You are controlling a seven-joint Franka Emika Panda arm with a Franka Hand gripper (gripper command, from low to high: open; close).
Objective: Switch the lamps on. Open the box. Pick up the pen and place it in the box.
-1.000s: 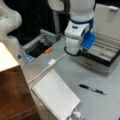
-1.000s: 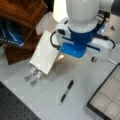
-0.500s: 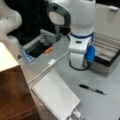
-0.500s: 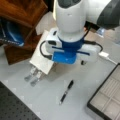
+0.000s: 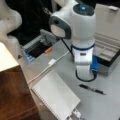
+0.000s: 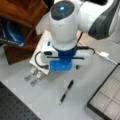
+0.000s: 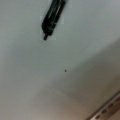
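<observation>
Pen [image 5: 91, 89] lay flat on the grey table [image 5: 60, 67], untouched, just beside the arm's lower end in both front views [image 6: 66, 92]. I noted the box [image 5: 107, 53] open, its lid upright and tray [image 6: 107, 96] exposed. Gripper itself was spread wide open. Wrist view caught the pen's end [image 7: 52, 18] near its top edge. Notebook [image 5: 56, 96] sat nearby.
</observation>
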